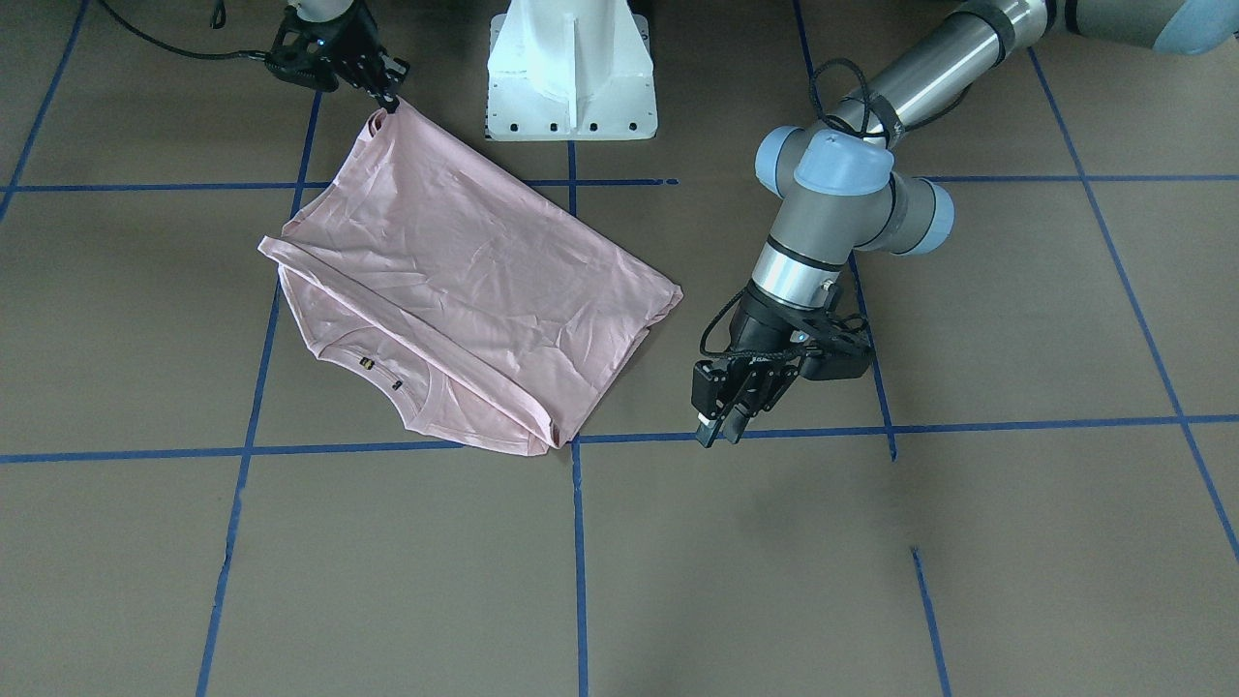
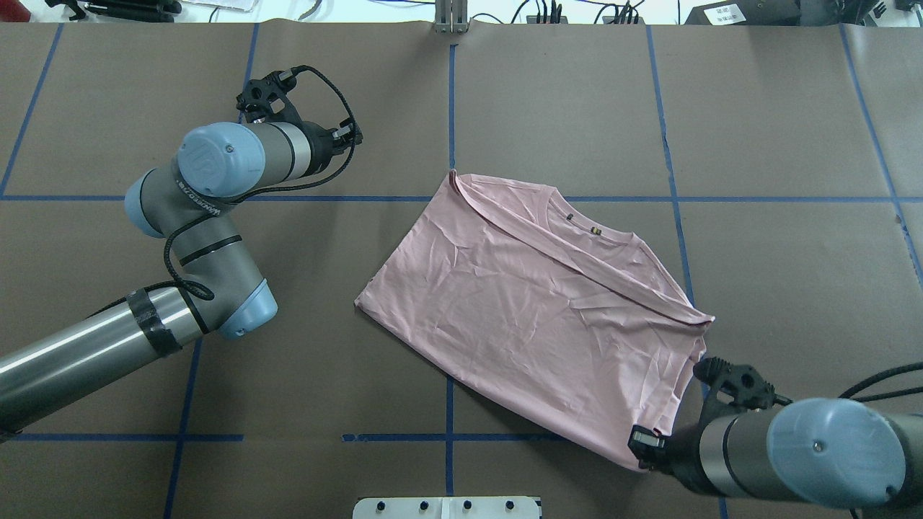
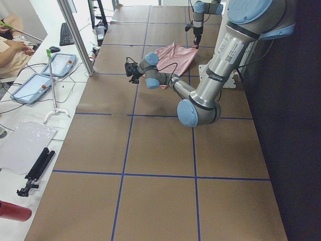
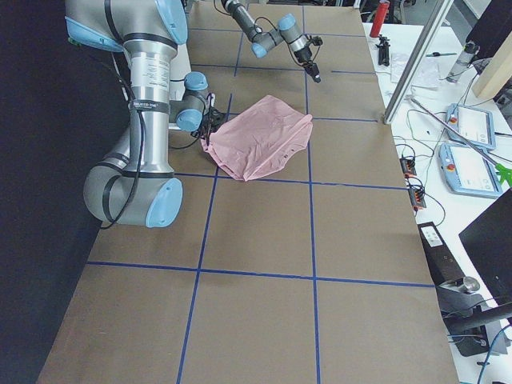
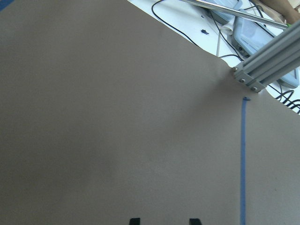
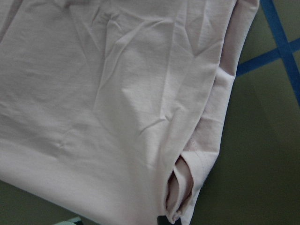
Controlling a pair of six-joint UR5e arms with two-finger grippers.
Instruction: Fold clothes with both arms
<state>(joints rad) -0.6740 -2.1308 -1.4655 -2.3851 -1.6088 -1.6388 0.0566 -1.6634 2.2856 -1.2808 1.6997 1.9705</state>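
The pale pink T-shirt (image 1: 465,281) lies folded in half on the brown table, plain side up, with its ribbed collar (image 1: 382,373) on the operators' side; the cartoon dog is hidden. It also shows in the overhead view (image 2: 533,288) and fills the right wrist view (image 6: 117,93). My right gripper (image 1: 389,100) is shut on the shirt's corner nearest the robot base, as the overhead view (image 2: 644,450) also shows. My left gripper (image 1: 721,431) is open and empty over bare table, a little apart from the shirt's folded edge. In the left wrist view its fingertips (image 5: 134,220) stand apart.
The white pedestal base (image 1: 571,68) stands at the robot's edge, next to the held corner. Blue tape lines (image 1: 579,542) cross the table. An aluminium post (image 5: 262,70) stands at the far edge. A side desk with tablets (image 3: 60,65) lies beyond.
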